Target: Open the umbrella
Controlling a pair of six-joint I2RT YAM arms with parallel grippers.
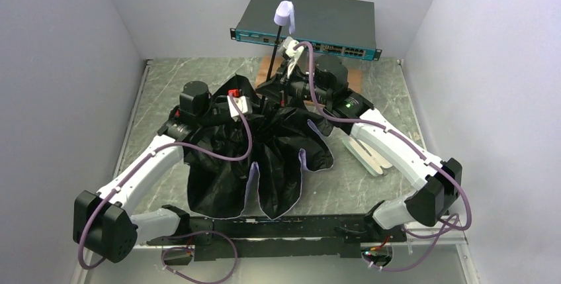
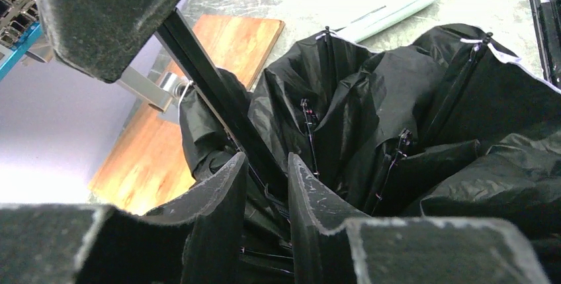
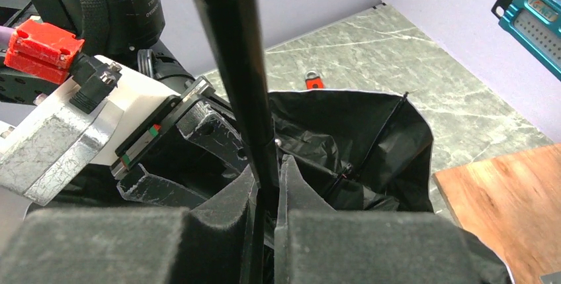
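While my right claw clamped the umbrella by its shaft and my left claw was part open around the shaft, the canopy hung slack, unopened.

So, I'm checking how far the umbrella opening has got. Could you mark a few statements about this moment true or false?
1. The right tool is clamped on the thin black shaft. True.
2. The canopy of the pale lavender-white folding umbrella is spread taut. False: it slumps in loose folds on the grey-green marbled table, black lining up.
3. The small rounded pale lavender handle lies on the table. False: it is up in the air at the shaft's end.
4. The left tool has a finger on each side of the shaft. True.
5. A flat brown wooden board lies beyond the canopy. True.
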